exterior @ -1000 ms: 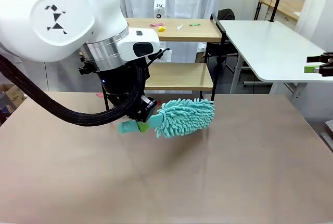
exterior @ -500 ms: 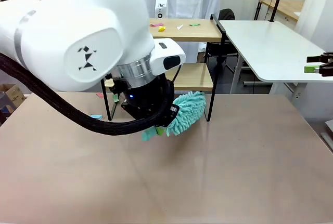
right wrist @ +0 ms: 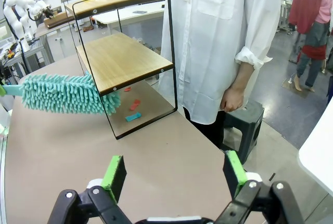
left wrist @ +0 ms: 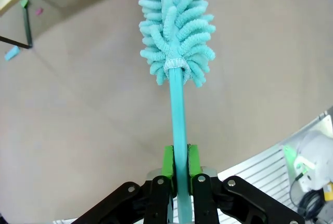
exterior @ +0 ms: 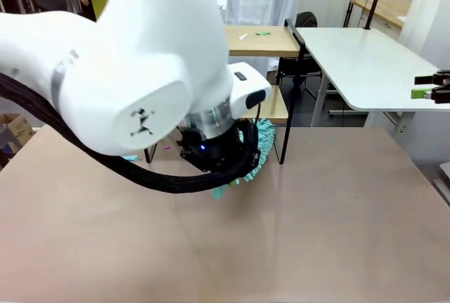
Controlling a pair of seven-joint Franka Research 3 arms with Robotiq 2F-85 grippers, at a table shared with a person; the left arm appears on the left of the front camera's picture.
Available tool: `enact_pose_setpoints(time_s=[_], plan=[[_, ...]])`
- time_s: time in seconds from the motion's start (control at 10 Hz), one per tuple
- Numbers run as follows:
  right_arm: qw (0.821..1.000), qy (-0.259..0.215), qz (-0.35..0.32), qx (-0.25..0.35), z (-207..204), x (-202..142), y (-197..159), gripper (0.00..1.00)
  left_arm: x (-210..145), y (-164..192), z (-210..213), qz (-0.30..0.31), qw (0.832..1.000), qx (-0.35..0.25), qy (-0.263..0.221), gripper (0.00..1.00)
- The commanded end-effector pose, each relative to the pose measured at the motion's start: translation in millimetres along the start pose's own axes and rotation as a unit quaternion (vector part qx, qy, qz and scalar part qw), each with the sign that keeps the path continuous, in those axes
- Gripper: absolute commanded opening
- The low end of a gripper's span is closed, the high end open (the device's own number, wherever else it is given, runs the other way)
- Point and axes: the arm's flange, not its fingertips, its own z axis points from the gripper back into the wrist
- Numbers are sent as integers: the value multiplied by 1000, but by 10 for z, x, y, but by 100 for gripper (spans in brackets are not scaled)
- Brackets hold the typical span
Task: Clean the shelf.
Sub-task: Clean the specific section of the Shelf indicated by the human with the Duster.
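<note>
The shelf (exterior: 271, 41) stands at the table's far side: two light wooden boards in a thin black frame. It also appears as the shelf (right wrist: 123, 60) in the right wrist view. My left gripper (left wrist: 178, 162) is shut on the handle of a teal fluffy duster (left wrist: 177, 24). The duster (right wrist: 65, 94) lies level, its head reaching the lower board's near edge. From the front, my left arm hides most of the duster (exterior: 263, 141). My right gripper (right wrist: 174, 176) is open and holds nothing; it hangs at the far right as the right gripper (exterior: 430, 90).
Small coloured scraps (exterior: 262, 33) lie on the top board. More scraps (right wrist: 133, 116) lie on the table under the shelf. A person in a white coat (right wrist: 218, 37) stands just behind the shelf. A white side table (exterior: 365, 57) is at the right.
My left arm has swung forward and right, turning the duster from lying across the table to pointing at the shelf's lower board. The right gripper has not moved.
</note>
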Motion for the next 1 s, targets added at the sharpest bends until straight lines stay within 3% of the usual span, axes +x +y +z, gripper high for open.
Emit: enact_pose_setpoints(time_s=[0.0,0.9], plan=[[1000,0,3,0,-10,30,7,100,78,-204,-220,23,999,14,-26,13],[1000,0,3,0,-10,30,7,100,238,-660,-989,76,993,4,-88,13]])
